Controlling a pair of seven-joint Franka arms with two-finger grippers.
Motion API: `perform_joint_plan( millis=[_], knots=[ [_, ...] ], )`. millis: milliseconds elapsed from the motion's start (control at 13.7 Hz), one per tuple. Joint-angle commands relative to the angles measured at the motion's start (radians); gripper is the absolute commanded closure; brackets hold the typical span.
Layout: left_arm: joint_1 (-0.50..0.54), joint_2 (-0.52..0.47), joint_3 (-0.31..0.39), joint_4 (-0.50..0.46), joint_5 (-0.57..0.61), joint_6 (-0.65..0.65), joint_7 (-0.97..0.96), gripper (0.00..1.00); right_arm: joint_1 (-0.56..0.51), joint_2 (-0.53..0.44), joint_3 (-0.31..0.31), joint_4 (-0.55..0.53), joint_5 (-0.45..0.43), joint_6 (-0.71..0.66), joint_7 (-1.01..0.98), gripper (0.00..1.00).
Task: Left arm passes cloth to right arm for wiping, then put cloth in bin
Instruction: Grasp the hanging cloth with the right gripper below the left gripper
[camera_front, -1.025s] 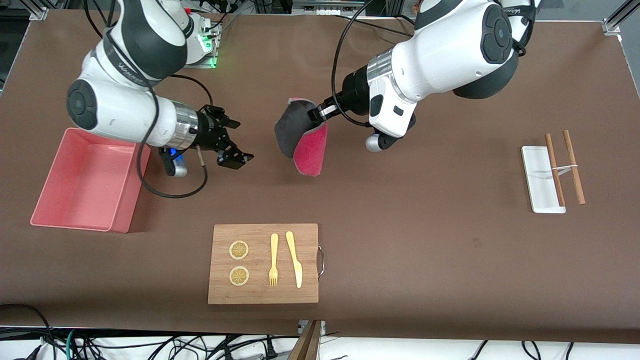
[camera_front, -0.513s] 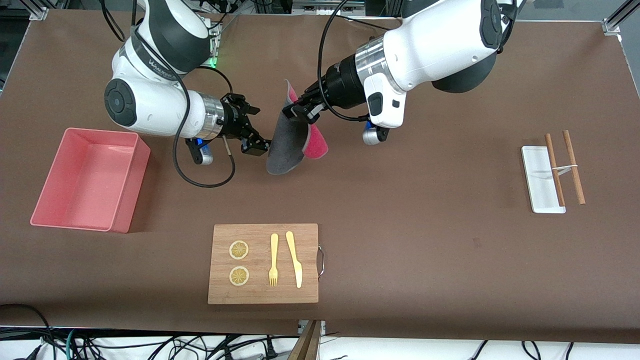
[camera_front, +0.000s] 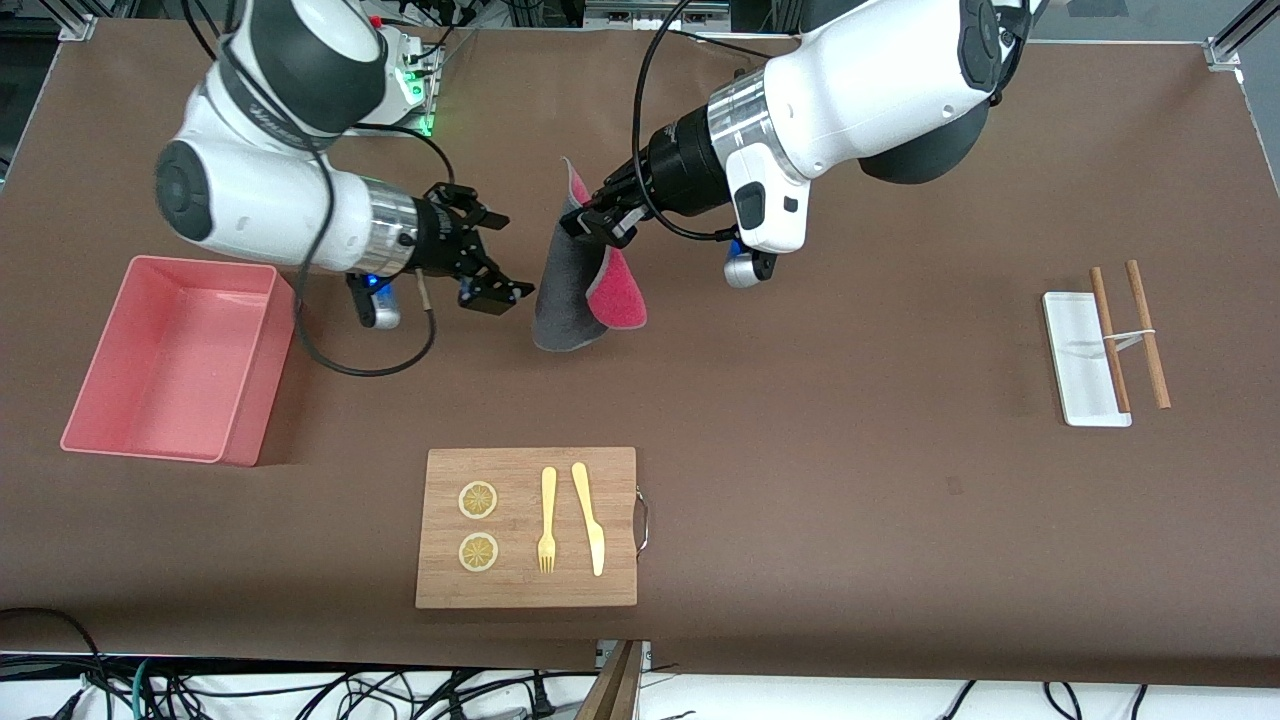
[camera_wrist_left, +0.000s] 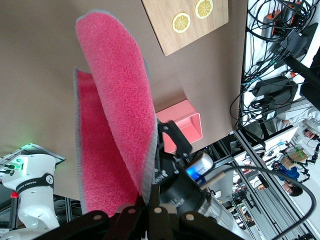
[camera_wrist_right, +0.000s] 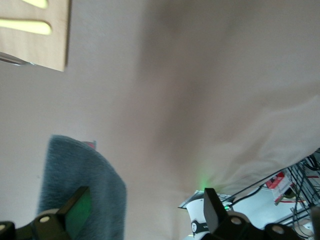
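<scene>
Front view, left gripper (camera_front: 583, 222) pinching cloth (camera_front: 575, 290), fingertips hidden in folds

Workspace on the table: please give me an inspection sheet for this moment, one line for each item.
Surface: brown table cover, flat.
Job's things: small magenta-red and dark grey soft cloth hangs from the left claw, above the table; large pink rectangular plastic bin at the right arm's end, nothing seen inside.
Clutter: wooden cutting board with two lemon slices, yellow fork and yellow knife; flat white tray with two wooden sticks at the left arm's end.
Grippers: left claw shut on the cloth; right claw open, beside the cloth's grey face.
Cables: black cables loop from both arms.
Surroundings: cable tangle under the near edge.
</scene>
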Motion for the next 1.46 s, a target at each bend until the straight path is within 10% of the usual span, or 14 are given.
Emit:
perform_joint_plan(
  millis=[0,1245,1318,1392],
  knots=[
    [-0.010,0.014,0.006,0.027,-0.021,0.009,-0.015,1.00,-0.010,-0.019,-0.010,0.006,0.017,-0.001,-0.029,0.00],
    [-0.004,0.014,0.007,0.024,-0.014,0.008,-0.007,1.00,0.096,0.087,-0.015,0.015,0.043,0.267,0.000,0.01],
    [-0.004,0.014,0.007,0.024,-0.014,0.008,-0.009,1.00,0.102,0.091,-0.015,0.015,0.043,0.272,0.000,0.08],
    [-0.004,0.014,0.007,0.024,-0.014,0.008,-0.007,1.00,0.108,0.094,-0.015,0.013,0.044,0.280,0.002,0.40]
  ],
)
